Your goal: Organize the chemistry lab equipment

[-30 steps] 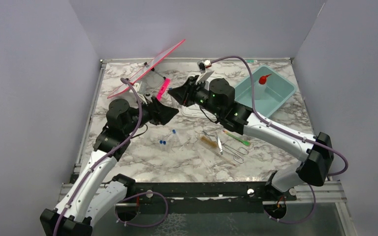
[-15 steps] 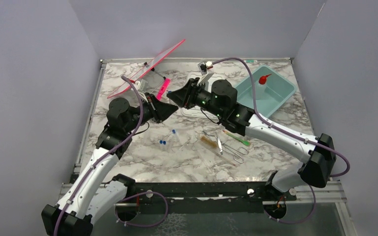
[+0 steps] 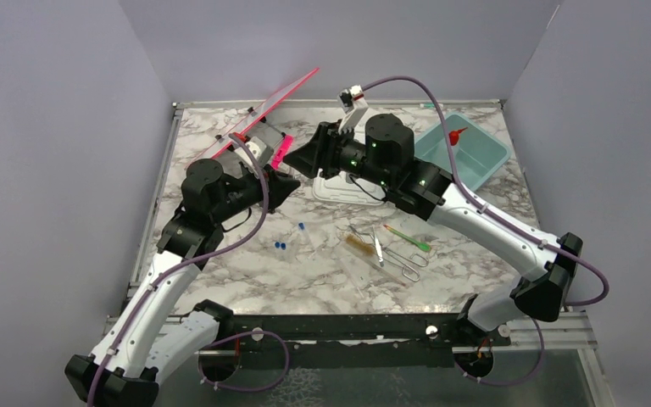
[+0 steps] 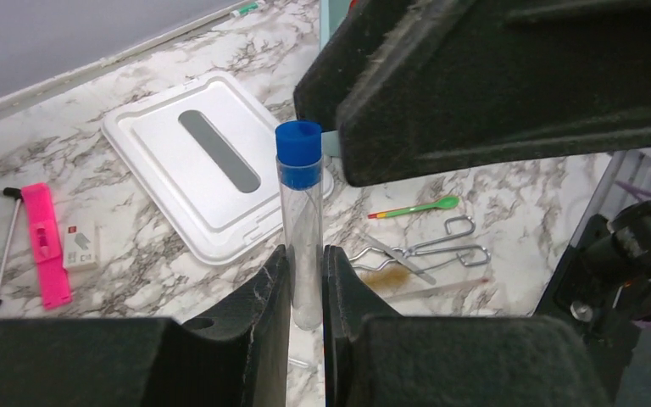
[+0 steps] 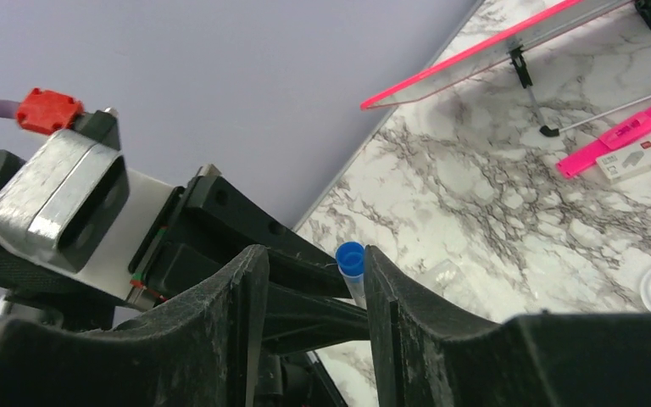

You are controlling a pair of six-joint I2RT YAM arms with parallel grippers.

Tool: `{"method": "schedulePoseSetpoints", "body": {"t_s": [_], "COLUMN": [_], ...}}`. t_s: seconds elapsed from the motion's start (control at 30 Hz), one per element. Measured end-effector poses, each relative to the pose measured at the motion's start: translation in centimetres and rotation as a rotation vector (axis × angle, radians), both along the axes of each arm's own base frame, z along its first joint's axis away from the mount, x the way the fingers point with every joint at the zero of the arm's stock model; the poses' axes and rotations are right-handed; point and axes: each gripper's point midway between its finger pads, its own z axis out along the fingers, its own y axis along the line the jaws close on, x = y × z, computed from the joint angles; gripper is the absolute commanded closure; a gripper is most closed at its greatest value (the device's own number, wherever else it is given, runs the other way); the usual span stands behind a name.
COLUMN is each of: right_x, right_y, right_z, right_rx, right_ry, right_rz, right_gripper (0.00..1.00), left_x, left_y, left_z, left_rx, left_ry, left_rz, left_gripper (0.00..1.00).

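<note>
We note the left gripper (image 4: 305, 275) clamped on the lower part of a clear plastic tube with a blue cap (image 4: 299, 203), held upright above the marble table (image 4: 136, 246). The right gripper (image 5: 312, 263) stands parted, fingers either side of the cap, gripping nothing. Both arms reach inward, raised, tips meeting near the white rectangular lid (image 4: 161, 170).

Bright, even light, soft shadows; close fingers (image 4: 220, 339) slightly blurred in wrist views.

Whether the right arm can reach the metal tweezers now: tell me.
Probably yes: the right gripper is open around the tube the left gripper holds, so it can back off; the metal tweezers lie uncovered.
</note>
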Motion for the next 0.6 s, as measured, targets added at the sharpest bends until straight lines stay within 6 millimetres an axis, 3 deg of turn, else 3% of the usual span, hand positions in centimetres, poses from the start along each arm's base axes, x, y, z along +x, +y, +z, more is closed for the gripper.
{"method": "schedulePoseSetpoints", "body": {"t_s": [0.17, 0.4, 0.6], "right_x": [0.5, 0.4, -0.2], "right_y": [0.6, 0.5, 0.4], "right_z": [-1.2, -3.9, -4.6], "right_rx": [-0.085, -0.202, -0.235], "right_ry": [0.034, 0.084, 0.092], "right_rz": [0.007, 0.02, 0.053], "right_gripper": [0.51, 0.69, 0.74], "left_x": [-0.1, -0.2, 0.0], "left_y": [0.0, 0.1, 0.4], "left_z": [-0.7, -1.3, -1.5], "left_rx": [0.089, 0.139, 0.158], "left_ry": [-0.052, -0.079, -0.085], "left_rz": [-0.023, -0.036, -0.017], "left_gripper": [1.0, 1.0, 1.0]}}
